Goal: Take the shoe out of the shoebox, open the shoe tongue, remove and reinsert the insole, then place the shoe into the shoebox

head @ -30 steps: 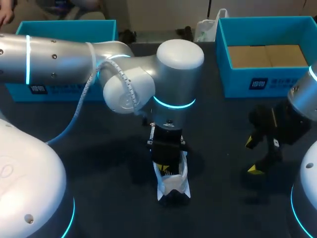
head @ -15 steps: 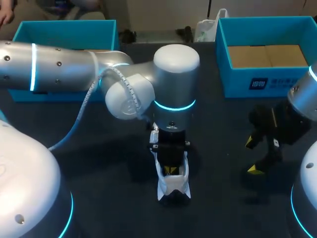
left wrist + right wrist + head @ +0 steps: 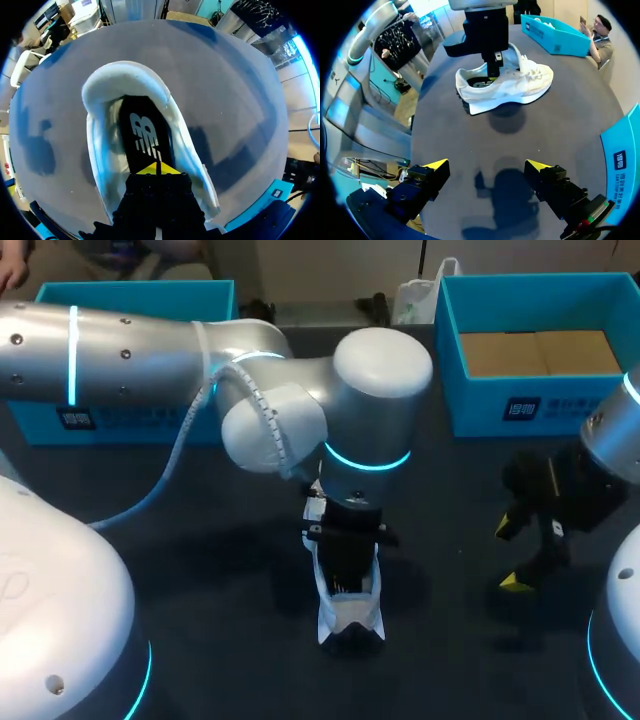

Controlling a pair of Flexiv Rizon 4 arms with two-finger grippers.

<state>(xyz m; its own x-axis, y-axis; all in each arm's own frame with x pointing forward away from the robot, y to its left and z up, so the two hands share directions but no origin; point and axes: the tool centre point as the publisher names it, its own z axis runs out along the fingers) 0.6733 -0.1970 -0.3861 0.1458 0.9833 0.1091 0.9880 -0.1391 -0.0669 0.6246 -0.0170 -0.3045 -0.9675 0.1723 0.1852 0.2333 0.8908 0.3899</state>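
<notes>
Dark table (image 3: 450, 540), one blue shoebox (image 3: 540, 405) at the far right with a brown floor showing, and a second blue box (image 3: 130, 300) at the far left, mostly cut off behind the left arm. White shoe (image 3: 520, 82) is out of the box, standing on its sole mid-table. Left gripper (image 3: 158, 169) is down inside the shoe's opening, yellow tips pressed together with only a thin seam between them, sitting at the black insole (image 3: 145, 130). Can't tell whether they've pinched any of it. From the head view the wrist covers the opening, so the insole is hidden there. Right gripper (image 3: 486, 166) hangs over bare table, well apart from the shoe, fingers spread wide with nothing between them. Its body is dark against the table in the head view, so it's hard to make out.
</notes>
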